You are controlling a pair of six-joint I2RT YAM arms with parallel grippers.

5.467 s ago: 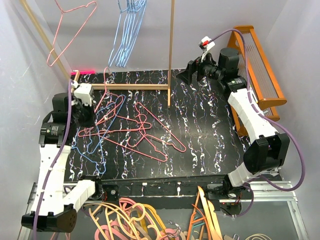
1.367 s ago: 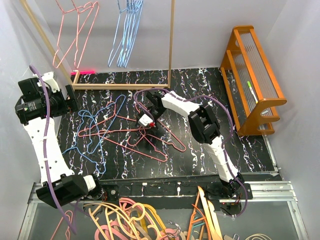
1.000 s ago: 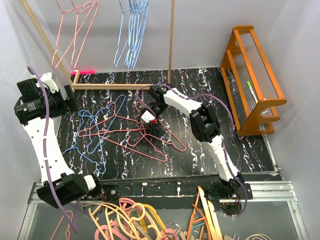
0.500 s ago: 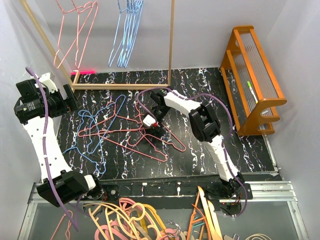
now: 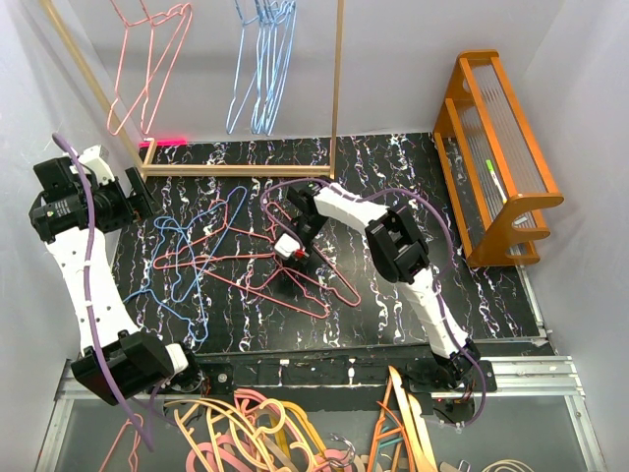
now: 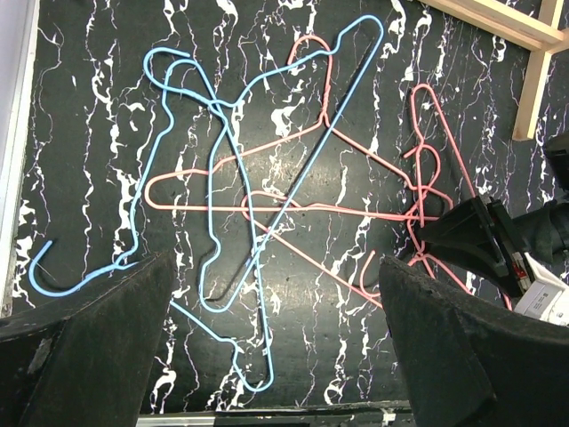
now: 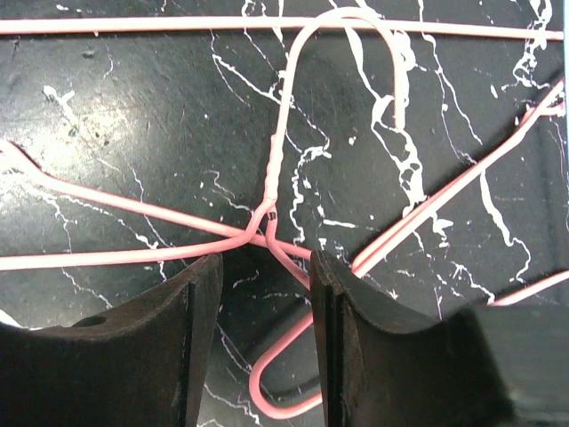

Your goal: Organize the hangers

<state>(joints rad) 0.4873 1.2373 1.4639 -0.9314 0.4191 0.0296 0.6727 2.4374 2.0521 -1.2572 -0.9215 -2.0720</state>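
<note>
Thin wire hangers lie tangled on the black marbled table, pink ones [image 5: 295, 285] to the right and blue ones [image 5: 187, 258] to the left. More pink hangers [image 5: 147, 59] and blue hangers [image 5: 263, 59] hang on the rail at the back. My right gripper [image 5: 298, 264] is low over the pile. Its jaws [image 7: 267, 294] stand open on either side of a pink hanger's [image 7: 271, 191] twisted neck, with wire running between them. My left gripper [image 5: 136, 197] is raised at the left, wide open [image 6: 276, 356] and empty above the blue hangers [image 6: 218, 178].
A wooden rack frame [image 5: 336, 98] stands at the back, its base bar [image 5: 236, 169] on the table. An orange wooden shelf [image 5: 501, 147] stands on the right. Thick orange, pink and cream hangers [image 5: 256, 433] lie below the near edge.
The right gripper has settled lower over the pink hanger's neck and its jaws have narrowed. The left arm has moved aside and its gripper has opened. The hanging blue hangers sway a little.
</note>
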